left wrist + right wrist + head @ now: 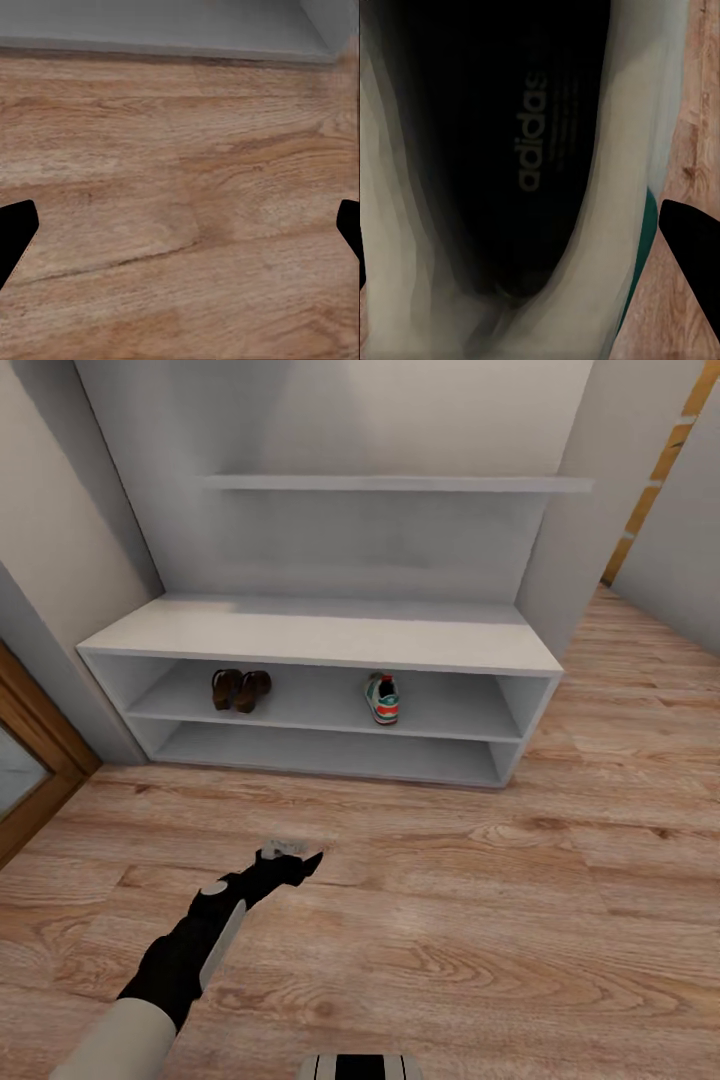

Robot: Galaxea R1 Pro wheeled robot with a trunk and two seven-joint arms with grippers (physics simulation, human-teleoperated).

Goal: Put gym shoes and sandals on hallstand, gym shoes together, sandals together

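Pale grey-white hallstand (320,632) stands against the wall: wide low bench top, two open low shelves under it, one long wall shelf visible above. On the upper of the two open shelves, towards the left end, the pair of flat brown sandals (240,689) lie side by side, touching or nearly so. On the same shelf, right of centre and well apart from the sandals, one white gym shoe with green side stripe and red-orange heel (382,698) sits with its heel facing out. Lower shelf shows nothing on it. Light brown wood-plank corridor floor (480,920) runs in front of the unit, grain and knots clear. Left arm, black forearm with grey panel, reaches forward low over the floor short of the rack; left gripper (298,857) is at its tip, and the left wrist view looks down at bare planks with the two black fingertips (15,232) at opposite edges, so the claw is spread wide with nothing between. The right wrist view looks from close range straight into the dark opening of a second white gym shoe (607,247), "adidas" legible on the black insole, green trim and floor planks at one side; one black finger (694,247) lies outside the shoe's wall. Whether the right claw is clamped on that shoe, I cannot tell.
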